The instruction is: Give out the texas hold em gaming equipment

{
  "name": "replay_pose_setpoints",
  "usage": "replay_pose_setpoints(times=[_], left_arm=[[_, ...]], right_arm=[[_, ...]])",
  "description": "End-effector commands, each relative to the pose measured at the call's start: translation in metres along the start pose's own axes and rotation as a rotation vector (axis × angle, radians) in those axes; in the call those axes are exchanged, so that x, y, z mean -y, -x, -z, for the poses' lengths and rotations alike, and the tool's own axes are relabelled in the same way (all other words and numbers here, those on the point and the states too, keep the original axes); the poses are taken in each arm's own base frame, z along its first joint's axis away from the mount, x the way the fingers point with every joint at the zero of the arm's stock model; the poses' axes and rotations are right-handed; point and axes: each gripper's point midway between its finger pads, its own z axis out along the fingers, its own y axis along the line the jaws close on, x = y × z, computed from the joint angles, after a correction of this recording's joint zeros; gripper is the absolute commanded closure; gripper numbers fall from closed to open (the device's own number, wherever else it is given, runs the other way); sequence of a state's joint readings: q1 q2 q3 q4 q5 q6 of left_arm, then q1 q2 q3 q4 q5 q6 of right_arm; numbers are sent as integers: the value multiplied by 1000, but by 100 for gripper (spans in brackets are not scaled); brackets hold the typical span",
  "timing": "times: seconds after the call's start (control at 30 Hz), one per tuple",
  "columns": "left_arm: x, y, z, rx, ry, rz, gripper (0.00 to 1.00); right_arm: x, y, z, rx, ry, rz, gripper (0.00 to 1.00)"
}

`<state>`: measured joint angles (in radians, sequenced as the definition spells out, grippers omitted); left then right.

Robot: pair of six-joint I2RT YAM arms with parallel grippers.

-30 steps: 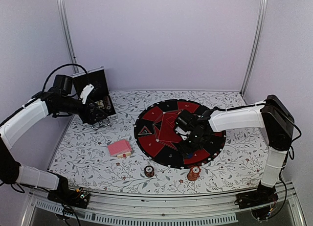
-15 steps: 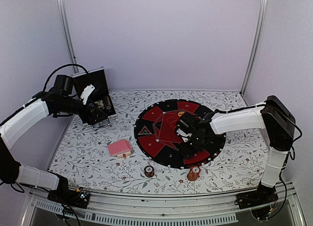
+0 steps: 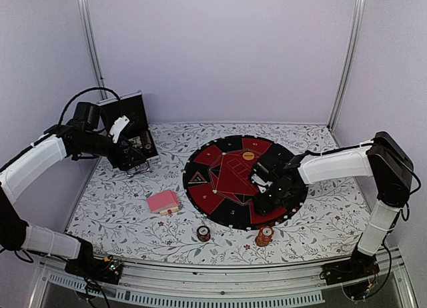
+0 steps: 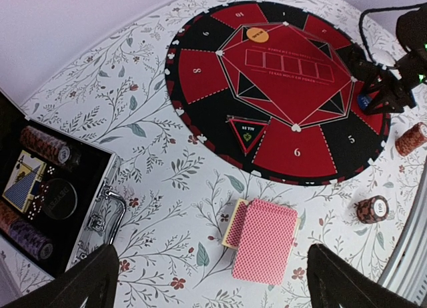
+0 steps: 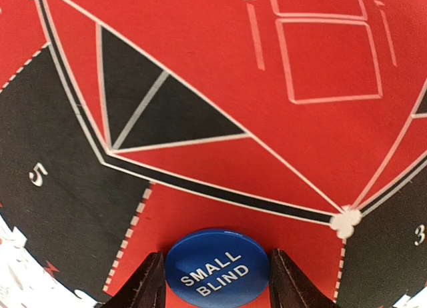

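The right claw [image 5: 215, 276] has shifted to the mat's [image 3: 220, 201] near-right sector and narrowed onto the blue button disc [image 5: 217, 267] lying there, fingers touching both edges, likely ready to reposition it, while the left claw [image 3: 129, 156] hangs wide open.

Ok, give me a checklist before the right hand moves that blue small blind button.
1. The right hand straddles the blue button: ok.
2. Grip tight on it: cannot tell.
3. The blue button lies flat on the mat, label up: ok.
4. The left hand is open, off the mat, by the case: ok.
5. The orange button lies on the mat, apart from the right hand: ok.
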<state>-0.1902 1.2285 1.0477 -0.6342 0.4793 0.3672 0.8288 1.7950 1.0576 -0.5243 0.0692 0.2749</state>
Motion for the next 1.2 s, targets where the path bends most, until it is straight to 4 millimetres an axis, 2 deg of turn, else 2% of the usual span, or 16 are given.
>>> replay_pose_setpoints(times=[0.0,0.4,0.6,0.67,0.77,0.87,0.97,1.17], left_arm=[[5,6,3,1,-6,-23,0],[7,2,2,-19,-19,-35,0],[7,2,2,-22,-21,-40,0],[7,1,0,-27,-26,-40,0],[6,0,-1,-39,-26,-40,0],[4,0,-1,-47,-22,-39,0],[4,0,0,-49,-22,-40,0],[5,0,-1,-52,-26,-34,0]], right_arm=[[28,-23,3,-60,-70,-43,49],[39,-23,6,-65,-100,-57,44],[32,-12,16,-41,-65,-55,26],[29,-2,26,-15,-57,-54,24],[24,23,52,43,-37,-47,24],[17,33,78,70,-1,-45,23],[7,23,93,60,35,-39,23],[-19,-23,112,-27,73,-3,18]])
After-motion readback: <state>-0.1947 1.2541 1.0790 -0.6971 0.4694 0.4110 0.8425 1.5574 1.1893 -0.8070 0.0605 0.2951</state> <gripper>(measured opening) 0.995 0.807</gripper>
